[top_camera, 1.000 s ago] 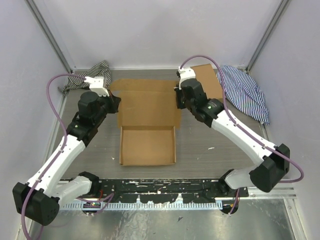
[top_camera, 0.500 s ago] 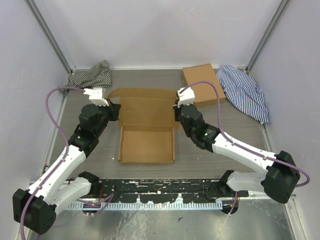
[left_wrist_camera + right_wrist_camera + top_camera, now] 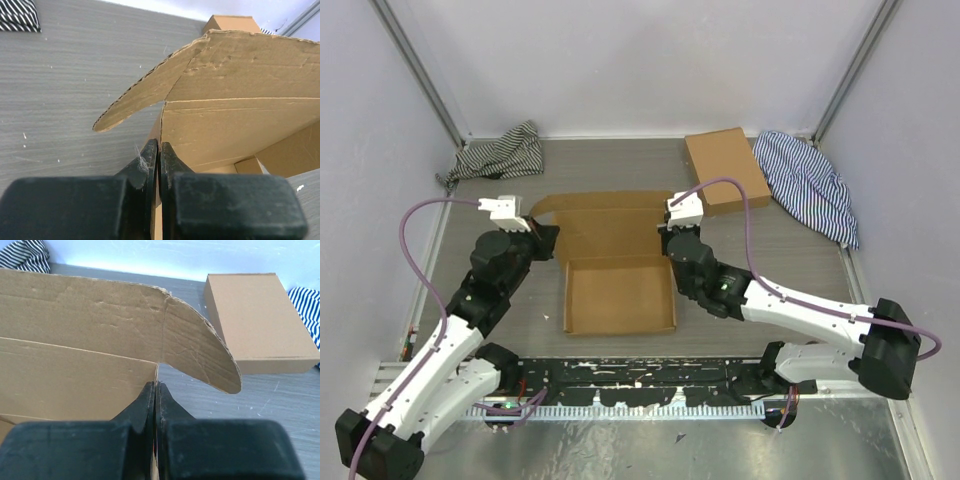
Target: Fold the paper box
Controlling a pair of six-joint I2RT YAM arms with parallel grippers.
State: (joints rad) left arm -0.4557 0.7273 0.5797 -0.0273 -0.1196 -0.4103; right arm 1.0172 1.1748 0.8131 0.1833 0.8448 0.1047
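Note:
The paper box [image 3: 619,295] is a brown cardboard tray in the middle of the table, its lid panel [image 3: 610,225] raised at the back with rounded side flaps. My left gripper [image 3: 552,243] is shut on the box's left rear edge; in the left wrist view its tips [image 3: 159,148] pinch the cardboard [image 3: 235,125] under the curved flap [image 3: 145,95]. My right gripper [image 3: 666,240] is shut on the right rear edge; in the right wrist view its tips [image 3: 155,389] pinch the cardboard [image 3: 75,375] beside the rounded flap [image 3: 200,355].
A smaller closed brown box [image 3: 725,171] lies at the back right, also in the right wrist view [image 3: 257,320]. A blue striped cloth [image 3: 810,185] lies at far right, a black striped cloth [image 3: 500,152] at back left. Walls enclose the table.
Both grippers have pulled toward the near edge with the box's rear corners, dragging the box nearer and raising the lid panel more upright.

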